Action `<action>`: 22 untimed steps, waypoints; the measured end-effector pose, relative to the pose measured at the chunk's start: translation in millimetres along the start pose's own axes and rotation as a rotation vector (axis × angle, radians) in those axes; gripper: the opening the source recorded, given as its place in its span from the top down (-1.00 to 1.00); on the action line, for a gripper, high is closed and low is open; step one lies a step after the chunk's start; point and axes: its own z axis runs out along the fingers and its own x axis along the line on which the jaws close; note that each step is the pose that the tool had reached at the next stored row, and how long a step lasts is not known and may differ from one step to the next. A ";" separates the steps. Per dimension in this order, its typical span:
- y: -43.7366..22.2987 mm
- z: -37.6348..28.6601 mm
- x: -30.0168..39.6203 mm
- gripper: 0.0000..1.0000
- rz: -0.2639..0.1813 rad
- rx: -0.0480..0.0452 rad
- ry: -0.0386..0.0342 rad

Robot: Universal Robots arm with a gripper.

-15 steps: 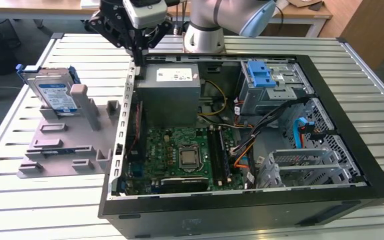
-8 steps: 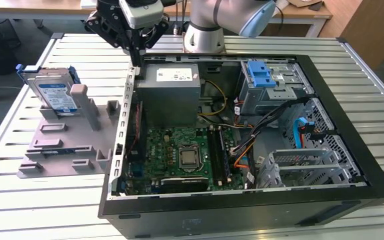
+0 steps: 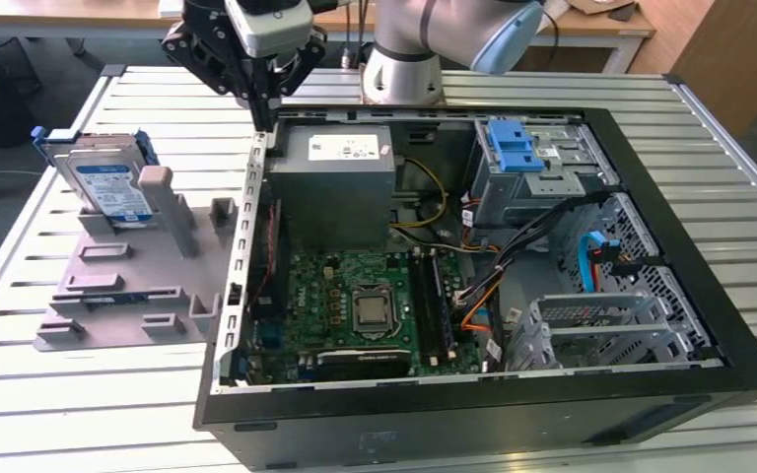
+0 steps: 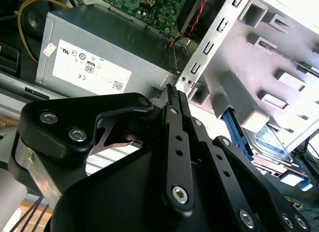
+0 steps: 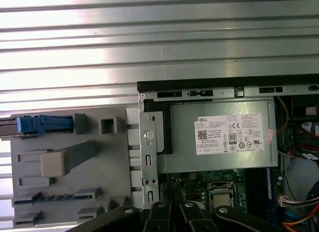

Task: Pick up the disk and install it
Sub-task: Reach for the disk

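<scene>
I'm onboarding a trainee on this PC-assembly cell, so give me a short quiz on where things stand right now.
1. Where is the disk? A) upright in the grey holder beside the computer case; B) in the blue-latched drive cage; C) flat on the motherboard.
2. True or false: the claw is touching the disk.
3. Fill in: in the exterior view, the claw hangs over the case corner next to the grey ____.
Key: 1 A; 2 false; 3 power supply.
</scene>
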 end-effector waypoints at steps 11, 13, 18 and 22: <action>-0.6 0.2 7.7 0.70 0.000 0.0000 0.0000; -0.7 0.2 9.3 0.70 0.000 0.0000 0.0000; -1.0 0.3 12.6 0.70 0.000 0.0001 0.0000; -1.2 0.4 15.2 0.70 0.000 0.0001 0.0001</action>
